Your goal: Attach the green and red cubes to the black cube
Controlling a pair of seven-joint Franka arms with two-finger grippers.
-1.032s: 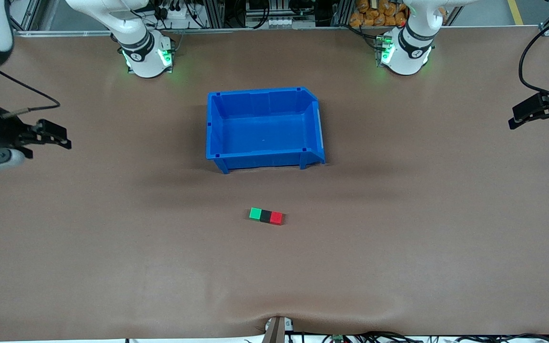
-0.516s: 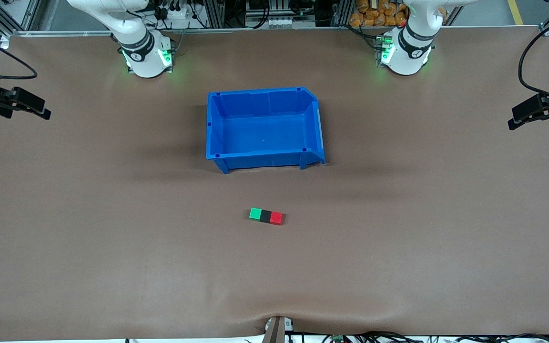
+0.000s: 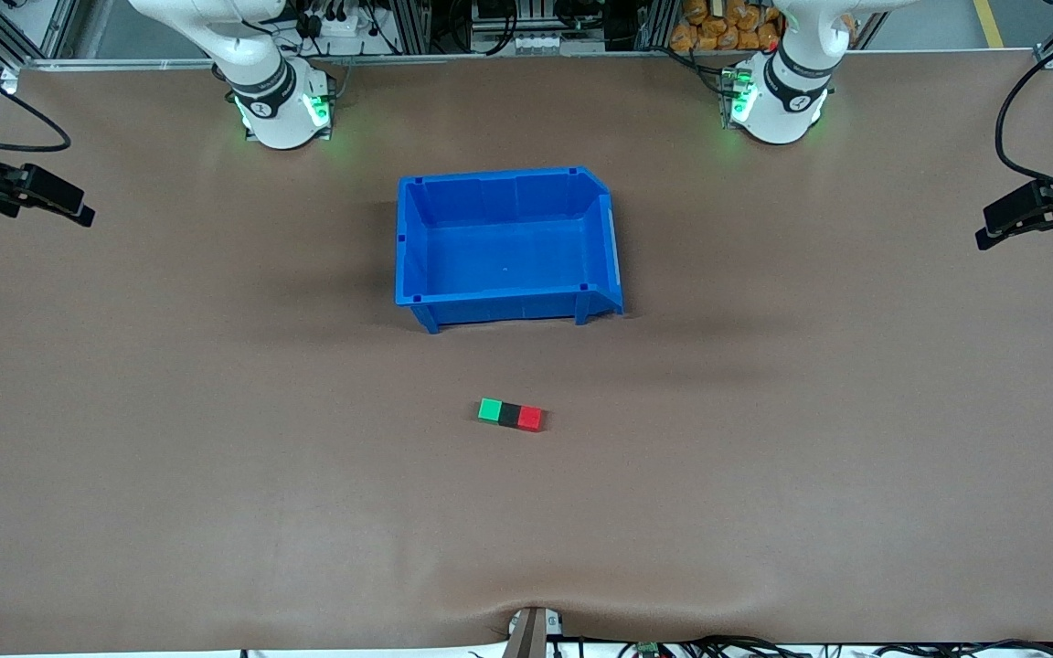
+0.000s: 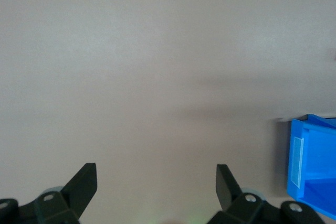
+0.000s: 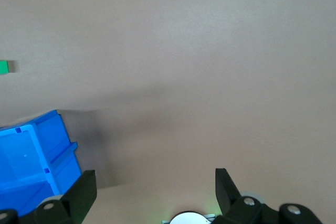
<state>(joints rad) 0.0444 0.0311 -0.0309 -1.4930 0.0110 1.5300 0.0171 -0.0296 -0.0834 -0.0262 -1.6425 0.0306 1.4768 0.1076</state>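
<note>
Black fingers stand spread wide on both my grippers, nothing between them. My left gripper [image 4: 156,182] hangs over bare mat at the left arm's end, my right gripper [image 5: 156,184] at the right arm's end; both arms wait. Only the front view shows me the whole row: green cube [image 3: 490,410], black cube [image 3: 509,414] and red cube [image 3: 530,418] touching in a line, nearer the camera than the blue bin [image 3: 417,274]. Brown mat [image 3: 764,457] covers the table, slightly rippled; cables and racks crowd its edges.
</note>
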